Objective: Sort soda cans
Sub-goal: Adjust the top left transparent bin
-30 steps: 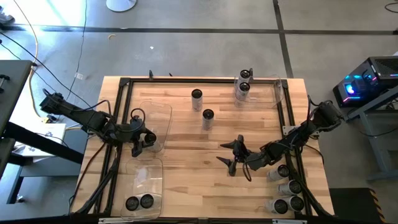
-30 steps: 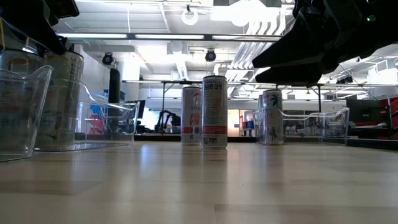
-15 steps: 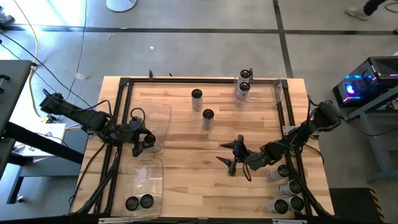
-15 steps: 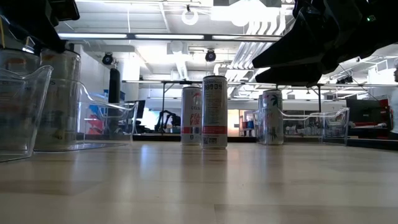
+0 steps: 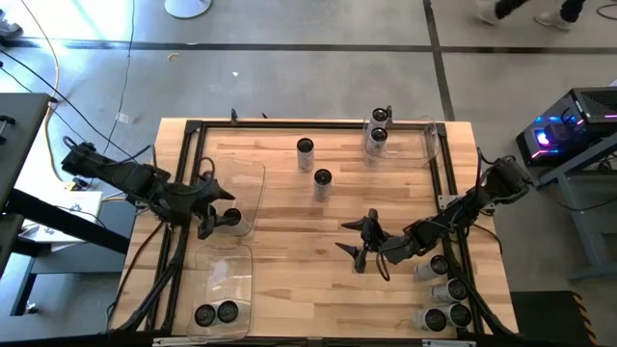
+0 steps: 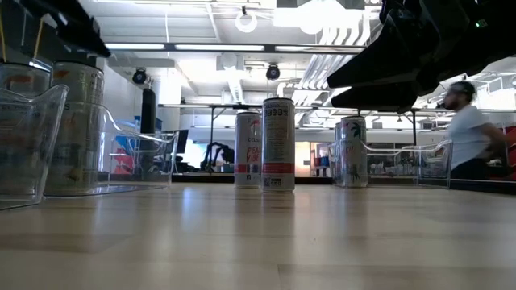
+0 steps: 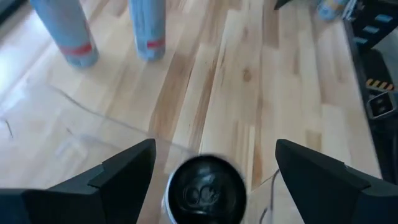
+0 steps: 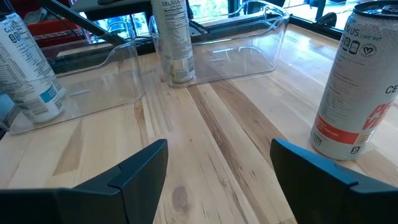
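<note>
a: item one, left gripper [image 5: 214, 203]?
b: fingers spread wide, standing either side of a dark-topped can [image 7: 205, 191] set upright in the clear bin [image 5: 253, 173] at the table's left edge. nothing clamped. judged step: letting go and clearing off.
a: handling note?
b: lift straight up so neither finger clips the rim; the can looks tall and would likely tip easily.
a: item two, right gripper [image 5: 363, 243]?
b: jaws apart, empty, over bare wood [image 5: 289, 231] at mid-table, waiting.
a: stock left to sort?
b: two cans [image 5: 313, 164] loose mid-table, two [image 5: 377, 127] in the far bin, two [image 5: 216, 313] in the near-left bin, a cluster [image 5: 443, 299] at the near right corner.
</note>
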You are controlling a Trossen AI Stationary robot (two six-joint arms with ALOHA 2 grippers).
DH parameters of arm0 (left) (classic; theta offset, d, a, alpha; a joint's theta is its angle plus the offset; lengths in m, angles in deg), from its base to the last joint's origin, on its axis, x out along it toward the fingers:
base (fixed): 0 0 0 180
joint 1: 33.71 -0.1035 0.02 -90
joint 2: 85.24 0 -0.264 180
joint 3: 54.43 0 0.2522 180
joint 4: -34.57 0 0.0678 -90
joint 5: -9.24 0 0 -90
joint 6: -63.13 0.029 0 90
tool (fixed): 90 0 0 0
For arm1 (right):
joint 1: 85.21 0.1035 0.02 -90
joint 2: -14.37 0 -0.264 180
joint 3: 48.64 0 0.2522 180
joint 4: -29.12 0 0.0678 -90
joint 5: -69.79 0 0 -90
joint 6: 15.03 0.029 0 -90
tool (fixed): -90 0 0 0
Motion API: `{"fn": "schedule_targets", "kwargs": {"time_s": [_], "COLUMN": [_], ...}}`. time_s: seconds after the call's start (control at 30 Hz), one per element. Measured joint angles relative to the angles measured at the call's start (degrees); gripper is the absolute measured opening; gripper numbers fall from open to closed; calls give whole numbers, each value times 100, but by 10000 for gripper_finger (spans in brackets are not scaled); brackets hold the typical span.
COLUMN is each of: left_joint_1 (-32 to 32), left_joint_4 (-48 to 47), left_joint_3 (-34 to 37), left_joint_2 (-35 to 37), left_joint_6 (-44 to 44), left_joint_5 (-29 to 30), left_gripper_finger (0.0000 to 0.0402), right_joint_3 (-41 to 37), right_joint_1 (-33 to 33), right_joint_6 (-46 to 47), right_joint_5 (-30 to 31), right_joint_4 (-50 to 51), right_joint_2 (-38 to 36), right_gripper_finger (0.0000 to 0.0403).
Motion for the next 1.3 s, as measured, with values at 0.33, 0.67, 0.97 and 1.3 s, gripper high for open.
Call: {"fn": "schedule_targets", "kwargs": {"time_s": [0.33, 0.67, 0.97, 1.3], "left_joint_1": [759, 1584, 2498, 3254], "left_joint_4": [-2367, -4218, -4034, -2563], "left_joint_3": [-1662, -2271, -2246, -1654], "left_joint_2": [-1633, -2720, -2293, -1730], "left_joint_6": [-607, -2440, -3365, -3143], "left_joint_5": [458, 489, 1698, 2990], "left_gripper_finger": [310, 304, 304, 304], "right_joint_3": [0, 1023, 4281, 7341], "right_joint_1": [-106, -999, -1802, -2537], "right_joint_6": [110, -1773, -4141, -4613], "right_joint_5": [2, -2019, -3353, -4571], "right_joint_4": [0, 77, 2877, 4351], "right_joint_2": [0, 41, 1596, 3949], "right_gripper_finger": [279, 279, 279, 225]}}
